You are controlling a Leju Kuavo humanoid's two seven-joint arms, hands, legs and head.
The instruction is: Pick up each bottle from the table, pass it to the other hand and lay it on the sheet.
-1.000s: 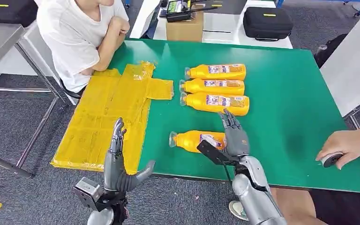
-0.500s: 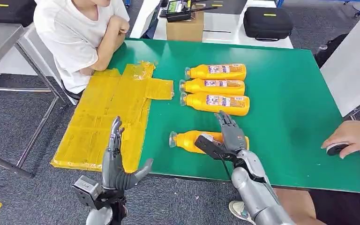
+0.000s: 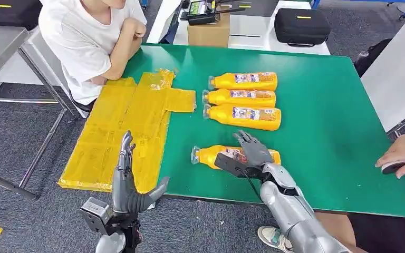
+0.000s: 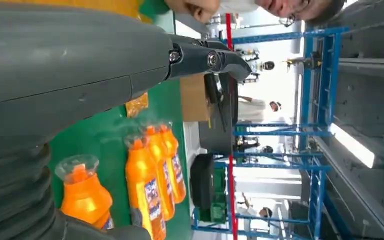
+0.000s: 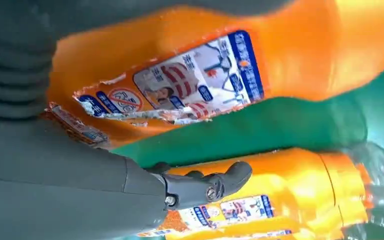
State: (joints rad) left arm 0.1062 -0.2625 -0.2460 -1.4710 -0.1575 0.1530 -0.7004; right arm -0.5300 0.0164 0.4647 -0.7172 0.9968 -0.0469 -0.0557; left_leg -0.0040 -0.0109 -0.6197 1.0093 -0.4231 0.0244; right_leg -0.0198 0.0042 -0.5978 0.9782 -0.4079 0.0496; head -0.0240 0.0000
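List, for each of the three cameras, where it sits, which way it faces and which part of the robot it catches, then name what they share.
Head view: high on the body, looking down at the green table; shows left hand and right hand.
Left wrist view: behind the left hand, facing across the table.
Right wrist view: behind the right hand, close over the nearest bottle.
Shared: nearest bottle, three-bottle row.

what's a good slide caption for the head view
Right hand reaches over the nearest orange bottle on the green table; left hand waits open.

Green table point(image 3: 327, 121) (grey carpet point(image 3: 10, 153))
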